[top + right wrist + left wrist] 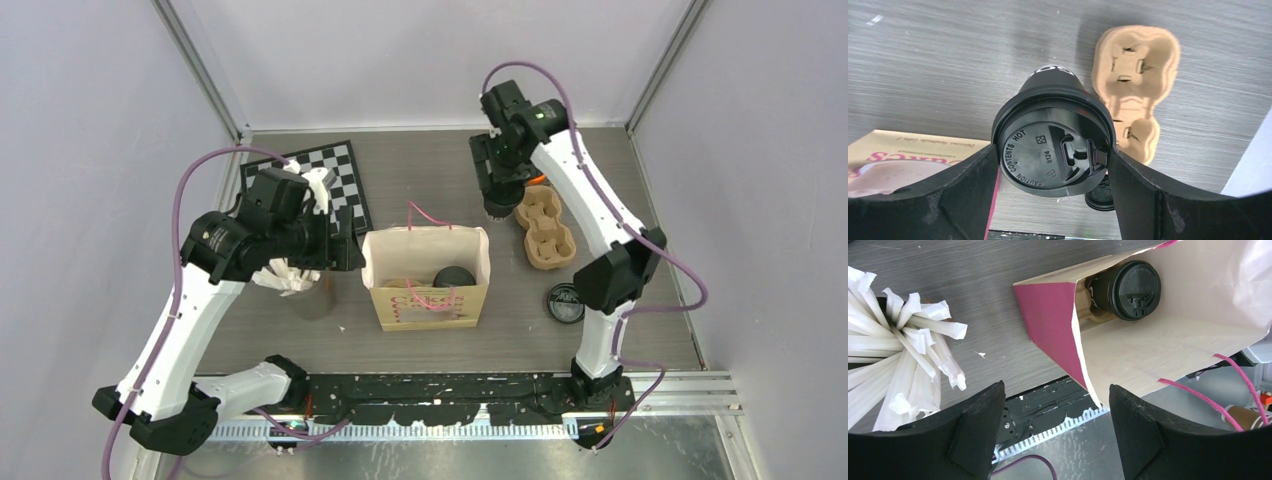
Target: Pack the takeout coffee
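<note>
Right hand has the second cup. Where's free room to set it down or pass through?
Bare table behind the bag, between checkerboard and right hand with the held cup; also the strip between bag and carrier. In the bag, left of the packed cup looks free. Crowded: straws and left hand left of the bag.

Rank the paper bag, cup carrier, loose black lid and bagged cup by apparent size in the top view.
1. paper bag
2. cup carrier
3. loose black lid and bagged cup: they look about alike, and the cup is partly hidden in the bag, so they are unranked.
</note>
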